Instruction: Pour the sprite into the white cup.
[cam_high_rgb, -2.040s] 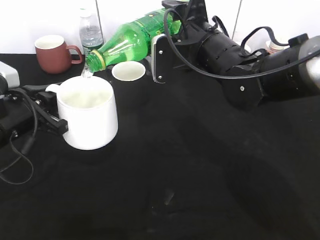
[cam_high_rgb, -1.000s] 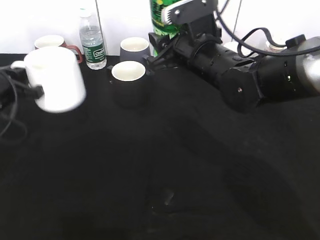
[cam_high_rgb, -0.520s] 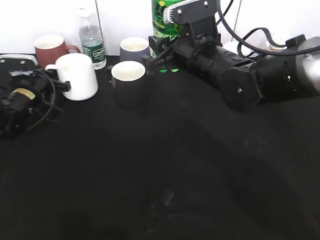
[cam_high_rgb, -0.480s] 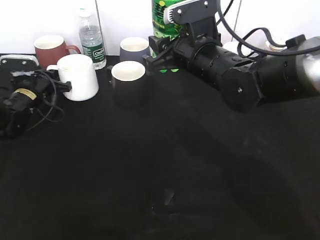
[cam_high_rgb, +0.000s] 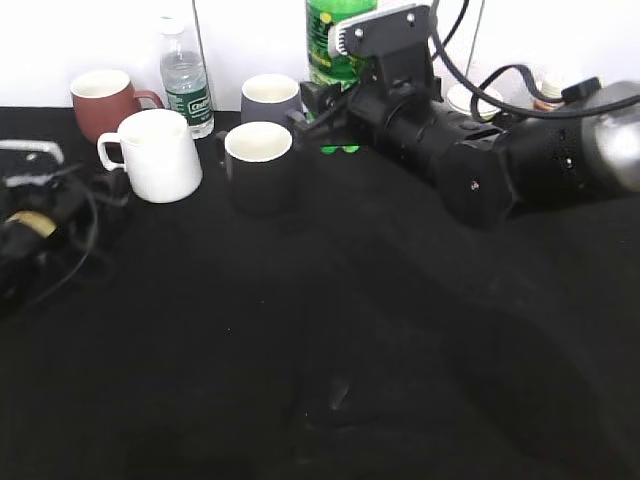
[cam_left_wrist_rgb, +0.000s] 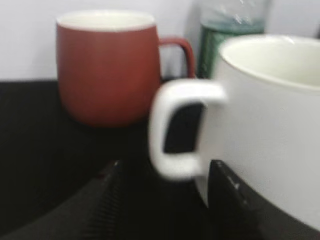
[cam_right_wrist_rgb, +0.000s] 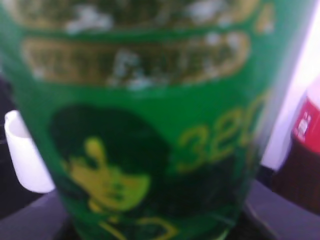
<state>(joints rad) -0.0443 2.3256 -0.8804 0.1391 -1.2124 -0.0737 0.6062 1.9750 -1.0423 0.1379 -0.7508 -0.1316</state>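
Note:
The sprite (cam_high_rgb: 335, 30), a green bottle, is held upright in the air at the back, and its green and yellow label fills the right wrist view (cam_right_wrist_rgb: 145, 115). My right gripper (cam_high_rgb: 335, 110) is shut around its lower body. The white cup (cam_high_rgb: 157, 155) stands on the black table at the back left. In the left wrist view it is close up (cam_left_wrist_rgb: 265, 120), with its loop handle just beyond my jaw tips. My left gripper (cam_left_wrist_rgb: 167, 175) is open and holds nothing. In the exterior view it (cam_high_rgb: 105, 188) lies low, just left of the cup.
A red mug (cam_high_rgb: 100, 103) and a small water bottle (cam_high_rgb: 182, 72) stand behind the white cup. A grey mug (cam_high_rgb: 270, 98) and a black mug with white inside (cam_high_rgb: 258, 165) stand by the sprite. A red-labelled dark bottle (cam_right_wrist_rgb: 305, 150) is to the sprite's right.
The sprite went from tilted over the cup to upright at the back. My left gripper set the white cup down at the back left, let go and drew back left.

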